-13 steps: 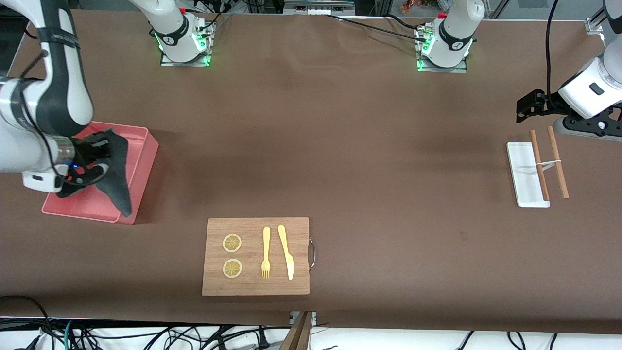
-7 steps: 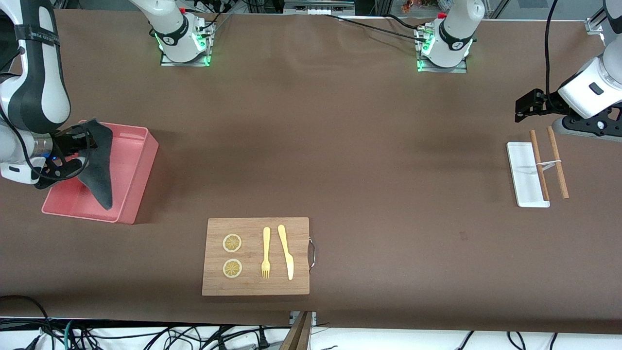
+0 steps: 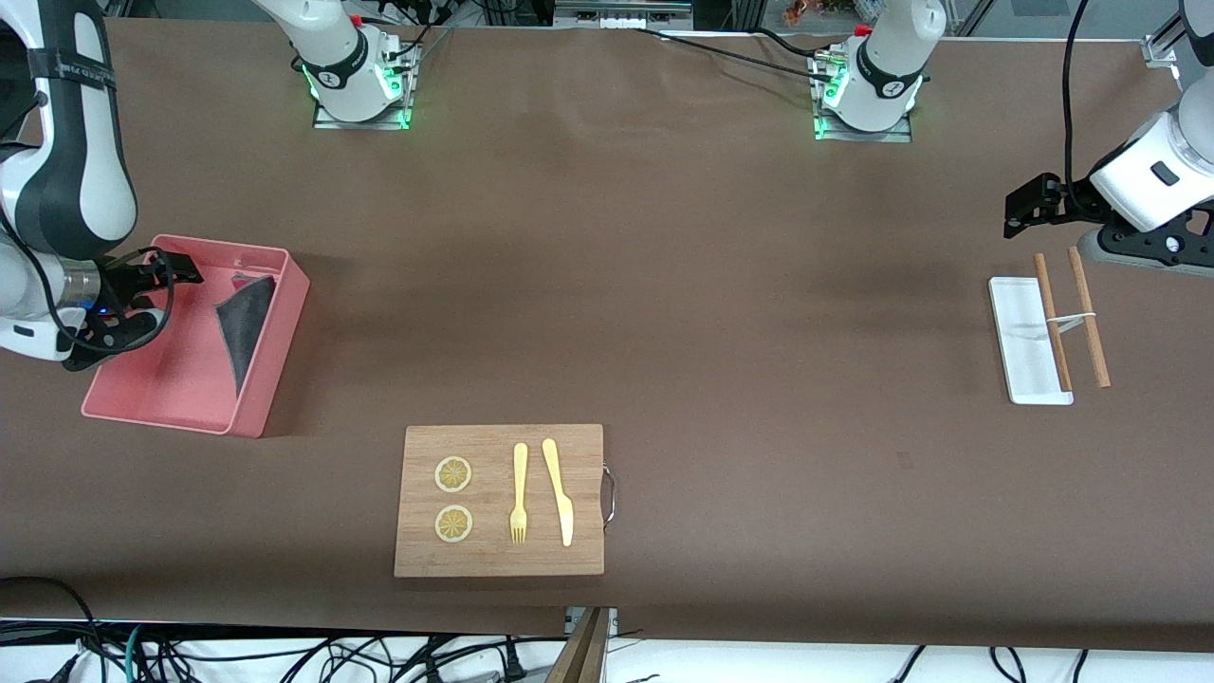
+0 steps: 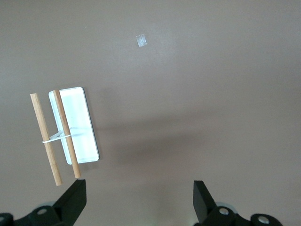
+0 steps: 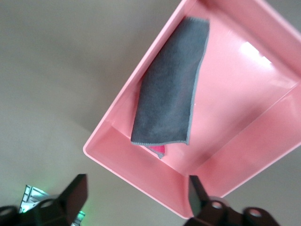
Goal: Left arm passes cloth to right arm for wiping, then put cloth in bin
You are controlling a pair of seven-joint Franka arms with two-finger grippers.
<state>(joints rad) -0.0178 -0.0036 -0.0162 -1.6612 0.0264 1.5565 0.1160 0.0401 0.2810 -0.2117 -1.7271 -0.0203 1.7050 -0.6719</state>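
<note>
The last step of the task is judged to be all but done: the cloth (image 3: 243, 323) is seen lying inside the bin (image 3: 142, 403), draped against the bin wall that faces the left arm's end of the table, grey side up with a corner of its red-pink reverse showing in the right wrist view (image 5: 170, 108). No part of it is held.

The right gripper (image 3: 156, 299) is positioned over the bin, at the edge turned toward the right arm's end of the table, and its fingers are spread apart with nothing between them; the same wide gap is shown in the right wrist view (image 5: 136, 200), with the bin (image 5: 225, 155) beneath.

The left gripper (image 3: 1029, 204) is kept waiting well away from the bin, near the white tray (image 3: 1020, 351) and the two wooden sticks (image 3: 1072, 318) at the left arm's end of the table. Its fingers are parted and empty, as seen in the left wrist view (image 4: 139, 202).

What remains is judged to be only a withdrawal: the right gripper would be lifted clear of the bin without the cloth or the bin rim being caught.
</note>
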